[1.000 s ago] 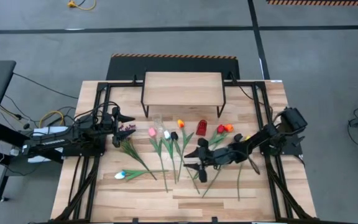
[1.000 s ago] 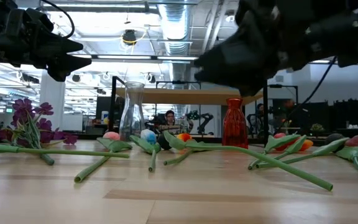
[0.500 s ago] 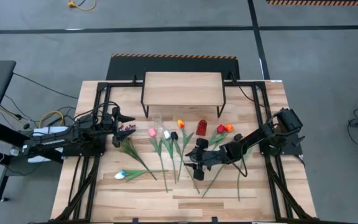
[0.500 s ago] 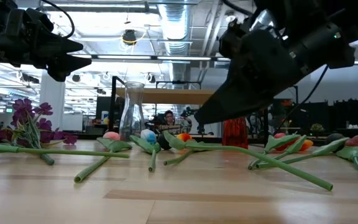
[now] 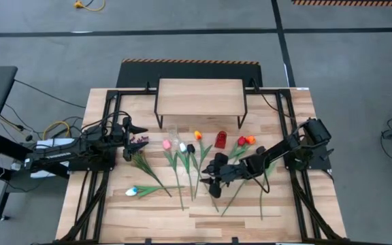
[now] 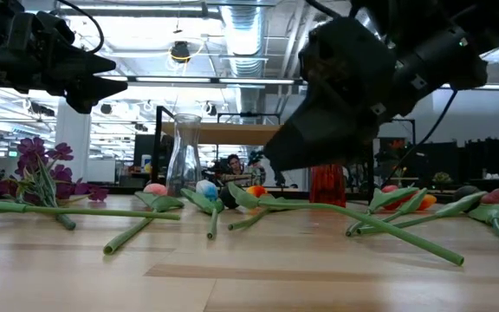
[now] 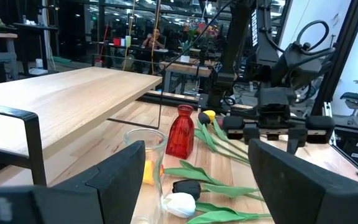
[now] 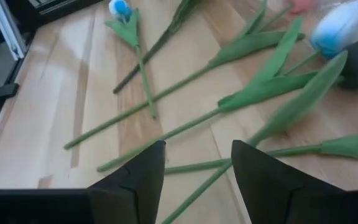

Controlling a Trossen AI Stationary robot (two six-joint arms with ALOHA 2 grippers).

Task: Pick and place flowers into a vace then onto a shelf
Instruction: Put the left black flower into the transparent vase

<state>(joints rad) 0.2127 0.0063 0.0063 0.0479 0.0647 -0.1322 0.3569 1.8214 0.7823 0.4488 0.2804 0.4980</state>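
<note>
Flowers untouched on table; right gripper now lower, still over stems, fingers parted, empty. Pick pending.

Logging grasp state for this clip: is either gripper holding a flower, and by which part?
Nothing is held. The right gripper hangs open above the stems; the left gripper waits open, empty.
</note>
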